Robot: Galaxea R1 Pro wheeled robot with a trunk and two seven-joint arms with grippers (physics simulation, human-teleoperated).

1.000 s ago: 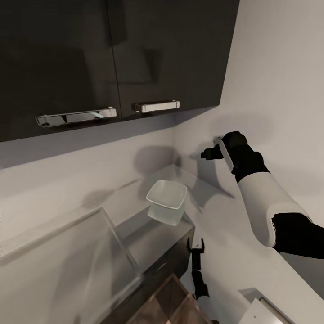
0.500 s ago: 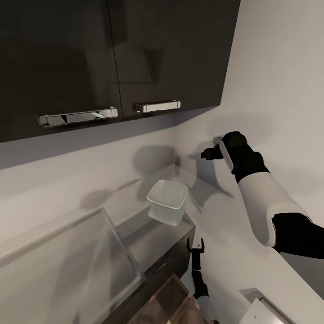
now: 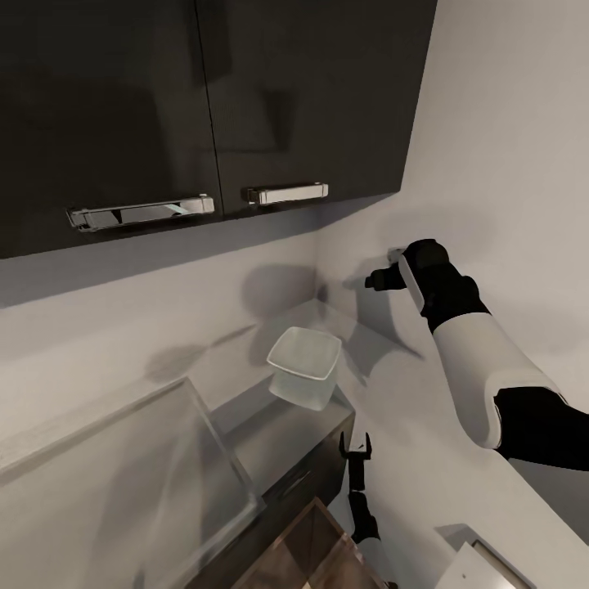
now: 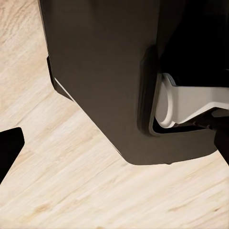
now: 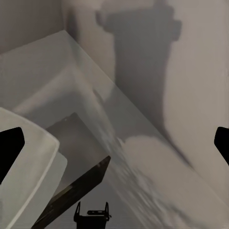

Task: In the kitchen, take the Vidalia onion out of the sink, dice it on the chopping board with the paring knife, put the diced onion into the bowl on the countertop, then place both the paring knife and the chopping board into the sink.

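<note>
Left claw [image 3: 355, 446] hangs low at the bottom centre of the head view, its two dark fingers spread and empty, just off the counter's [image 3: 282, 438] end by the dark cabinet front. Right claw [image 3: 378, 280] is raised at centre right, beside the pale wall; it is open. The white bowl [image 3: 303, 365] sits mid-frame on the grey counter near the corner. Glossy dark wall cabinets [image 3: 204, 98] with steel bar handles [image 3: 139, 213] fill the upper left. Light wood floor [image 4: 71, 191] shows in the left wrist view.
</note>
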